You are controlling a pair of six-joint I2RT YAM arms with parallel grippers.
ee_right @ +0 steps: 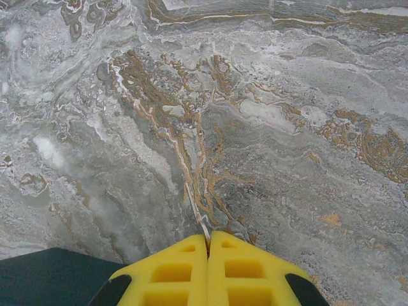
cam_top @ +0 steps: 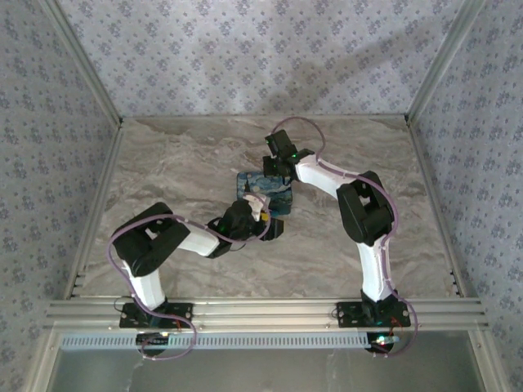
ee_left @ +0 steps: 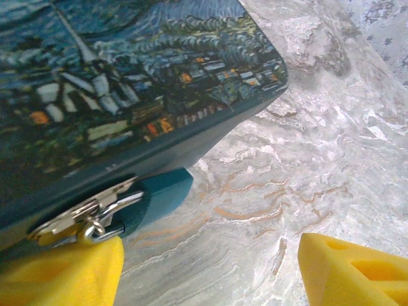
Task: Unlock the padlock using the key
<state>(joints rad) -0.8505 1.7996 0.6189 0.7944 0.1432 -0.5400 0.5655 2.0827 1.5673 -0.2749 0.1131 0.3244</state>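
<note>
Left end effector (ee_left: 210,268) spread by padlock (ee_left: 159,194), box (ee_left: 127,76) edge; open table (ee_left: 319,159) right.

Your teal padlock (ee_left: 160,196) hung by its shackle (ee_left: 94,233) from the metal hasp (ee_left: 83,210) on the painted box (ee_left: 127,95), close to the desk (ee_left: 287,191).

Swirling dark-blue night town painted across the box (ee_left: 140,83), teal padlock (ee_left: 159,194) beneath, bright yellow fingers (ee_left: 344,271), grey table (ee_left: 306,159) veined rust-brown, pale walls (cam_top: 245,49) sprigged with blue.
</note>
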